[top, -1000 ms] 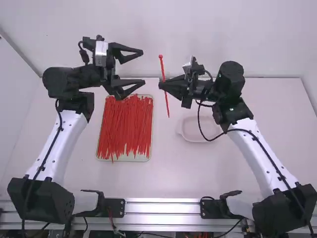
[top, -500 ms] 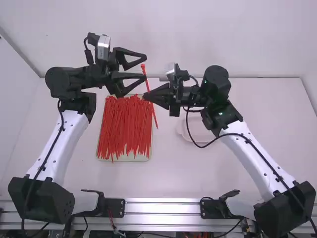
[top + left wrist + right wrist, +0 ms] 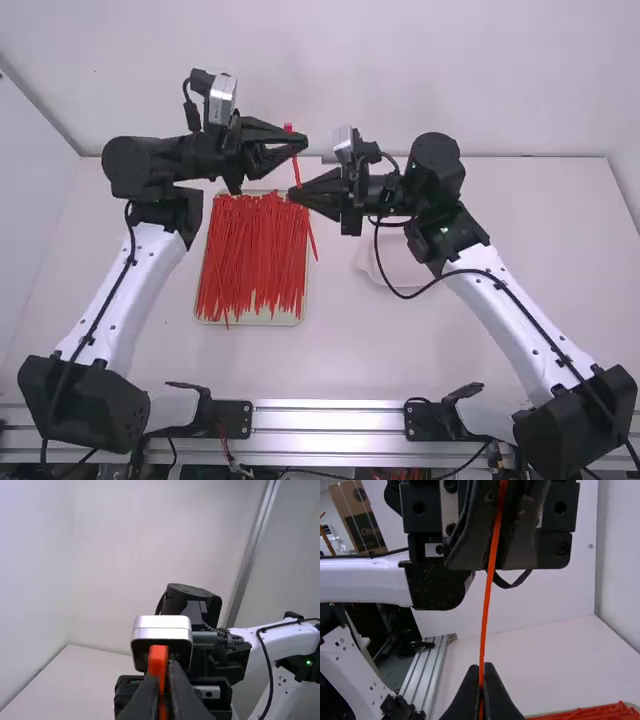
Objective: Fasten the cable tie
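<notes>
Left pincer [image 3: 283, 150] and right pincer [image 3: 296, 197] both narrow, clamped on one red cable tie [image 3: 159, 660].

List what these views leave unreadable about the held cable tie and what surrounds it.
- High view: the cable tie is partly hidden where the grippers hold it.
- Right wrist view: the tie's head is buried in the left gripper.
- High view: the clear dish sits partly behind the right arm, so its contents are unreadable.
</notes>
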Tool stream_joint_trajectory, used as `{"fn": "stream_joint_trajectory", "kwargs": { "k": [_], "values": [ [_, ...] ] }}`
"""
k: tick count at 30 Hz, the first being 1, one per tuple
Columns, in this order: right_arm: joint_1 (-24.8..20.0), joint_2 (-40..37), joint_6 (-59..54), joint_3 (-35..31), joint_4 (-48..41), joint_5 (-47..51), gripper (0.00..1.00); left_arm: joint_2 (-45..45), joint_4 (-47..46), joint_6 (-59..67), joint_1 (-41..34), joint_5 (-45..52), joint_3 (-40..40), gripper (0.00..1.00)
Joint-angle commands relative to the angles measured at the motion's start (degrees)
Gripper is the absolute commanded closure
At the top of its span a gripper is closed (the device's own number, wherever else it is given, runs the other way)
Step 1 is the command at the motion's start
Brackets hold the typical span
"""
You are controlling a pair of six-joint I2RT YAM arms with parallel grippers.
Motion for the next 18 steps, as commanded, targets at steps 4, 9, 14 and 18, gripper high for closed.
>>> {"fn": "stream_joint_trajectory", "kwargs": {
  "k": [4,9,14,18],
  "values": [
    [-1.42,-0.42,1.95,1.68,0.09,-0.50,1.00,-0.04,1.07,-0.04,0.26,-0.39,1.05,0.88],
    [-1.90,-0.42,1.99,1.68,-0.07,-0.72,1.00,-0.04,1.53,-0.04,0.92,-0.72,1.05,0.95],
    [-1.92,-0.42,1.79,1.68,-0.37,-0.72,1.00,-0.04,1.77,-0.07,0.37,-0.87,1.05,0.98],
    [-1.81,-0.42,0.33,1.68,-0.85,-0.76,1.00,-0.04,2.03,-0.04,0.37,-0.94,1.05,0.83]
  ]
}}
